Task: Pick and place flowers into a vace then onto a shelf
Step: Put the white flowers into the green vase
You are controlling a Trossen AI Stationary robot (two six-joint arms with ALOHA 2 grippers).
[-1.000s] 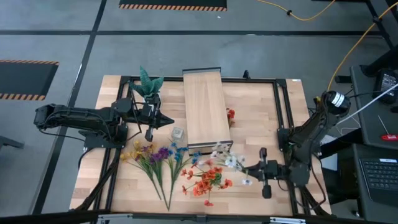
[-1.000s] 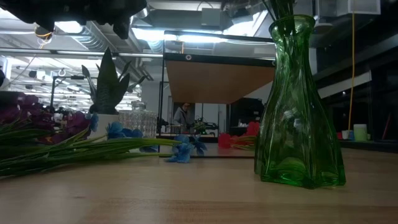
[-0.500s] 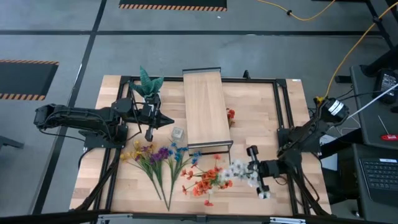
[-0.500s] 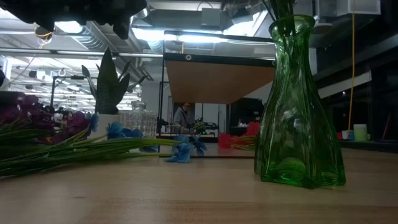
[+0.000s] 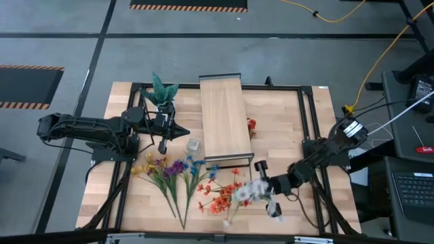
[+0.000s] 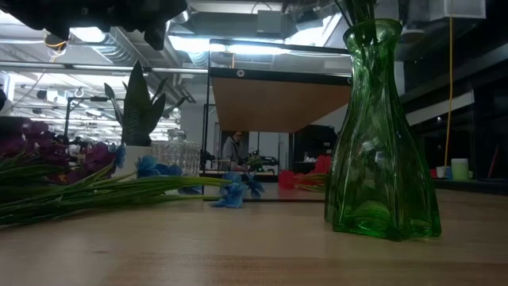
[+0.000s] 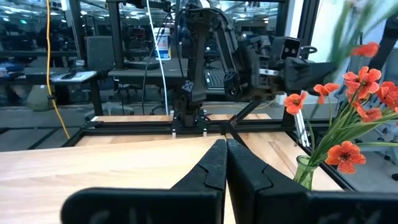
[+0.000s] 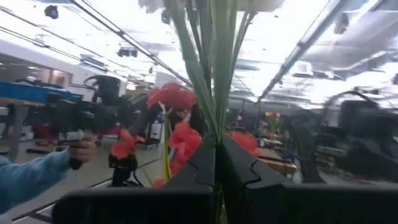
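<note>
My right gripper [image 5: 263,187] is shut on a bunch of white flowers [image 5: 247,192] near the table's front, just right of the red-orange flowers [image 5: 222,198]. Those stand with their stems in the green glass vase [image 6: 381,135], which rests on its base on the table. My left gripper [image 7: 225,155] is shut and holds nothing, level at the left of the shelf [image 5: 224,118]. Yellow, purple and blue flowers [image 5: 169,169] lie flat on the table at the front left. My right gripper pinches several thin green stems [image 8: 214,121] of the white bunch between its two fingers. The stems run on past the fingertips, and the white heads [image 8: 205,5] sit at their far end. The fingers come from the table's right, slanting upward.
A spiky green plant in a pot [image 5: 161,91] stands behind my left gripper. A small clear glass [image 5: 193,144] sits by the shelf's left side and a red flower [image 5: 251,125] by its right side. A black frame [image 5: 305,122] borders the table.
My right gripper has gone toward the table's left with the white flowers, turning at the wrist and tipping its fingers upward. The white bunch, earlier spread by the shelf's near end, has drawn together and shifted toward the near edge, beside the red-orange flowers.
</note>
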